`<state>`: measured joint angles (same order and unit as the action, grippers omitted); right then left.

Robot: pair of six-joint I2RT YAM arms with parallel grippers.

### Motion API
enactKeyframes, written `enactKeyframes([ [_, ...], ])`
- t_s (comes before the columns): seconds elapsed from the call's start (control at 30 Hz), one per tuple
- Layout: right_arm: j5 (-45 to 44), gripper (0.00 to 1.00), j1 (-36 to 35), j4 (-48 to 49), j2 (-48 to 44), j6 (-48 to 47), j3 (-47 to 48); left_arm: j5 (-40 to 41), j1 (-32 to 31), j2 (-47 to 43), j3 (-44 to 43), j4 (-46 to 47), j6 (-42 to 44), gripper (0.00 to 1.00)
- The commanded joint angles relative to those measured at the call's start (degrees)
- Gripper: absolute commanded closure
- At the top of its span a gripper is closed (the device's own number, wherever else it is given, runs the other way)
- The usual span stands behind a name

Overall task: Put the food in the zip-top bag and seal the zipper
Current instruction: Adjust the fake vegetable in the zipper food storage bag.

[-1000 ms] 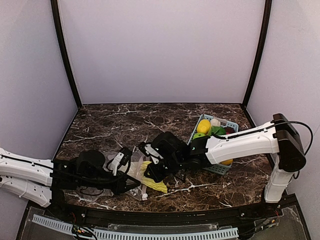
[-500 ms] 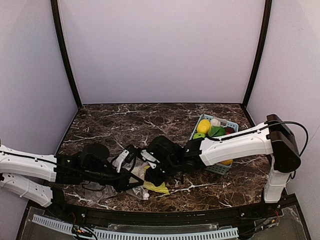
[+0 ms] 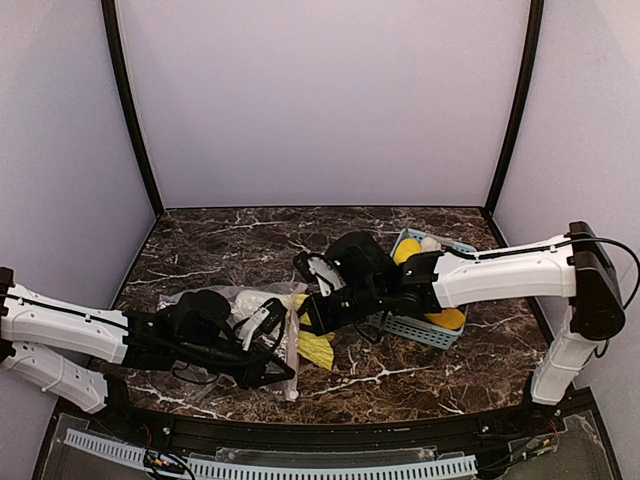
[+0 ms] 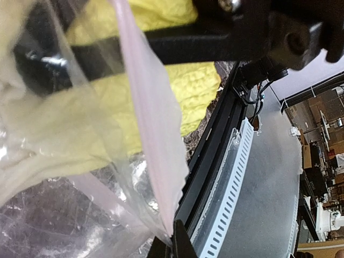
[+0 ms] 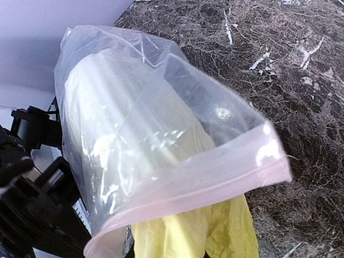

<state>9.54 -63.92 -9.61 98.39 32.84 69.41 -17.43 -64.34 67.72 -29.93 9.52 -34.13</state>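
Both arms outstretched toward zip-top bag (image 3: pixel 245 297)

A light-blue slotted basket (image 3: pixel 424 329) sits on the dark marble table (image 3: pixel 240 245).

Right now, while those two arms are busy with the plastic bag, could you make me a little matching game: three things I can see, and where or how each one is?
Things:
1. napa cabbage
2. lemon
3. left gripper

Place or state:
A. lying in the light-blue basket
B. shut on the pink zipper
C. partly inside the zip-top bag, yellow leaves poking out of its mouth

Pairs: 1-C, 2-A, 3-B
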Motion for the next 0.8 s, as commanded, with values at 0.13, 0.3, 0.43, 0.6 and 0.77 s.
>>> enactKeyframes([
  [0.13, 4.1, 1.00, 0.7, 8.6, 3.8, 10.7, -0.2, -4.1, -0.2, 4.1, -2.3, 1.9, 1.1, 0.99],
  [0.3, 1.4, 1.00, -0.5, 8.8, 6.4, 13.5, -0.6, -2.8, -0.2, 3.8, -4.1, 4.6, 0.7, 0.99],
  [0.43, -0.3, 1.00, -1.4, 8.9, 7.5, 14.4, -0.5, -1.8, -0.1, 3.5, -3.8, 7.2, -0.3, 0.99],
  [0.6, -2.7, 0.89, -1.6, 7.7, 5.7, 13.8, -1.7, 0.6, 0.8, 2.6, -1.7, 6.9, -2.2, 0.99],
  [0.77, -6.8, 0.53, -1.6, 3.9, -0.2, 12.1, -4.6, 1.9, 2.1, -0.3, 4.2, 6.9, -5.8, 0.99],
])
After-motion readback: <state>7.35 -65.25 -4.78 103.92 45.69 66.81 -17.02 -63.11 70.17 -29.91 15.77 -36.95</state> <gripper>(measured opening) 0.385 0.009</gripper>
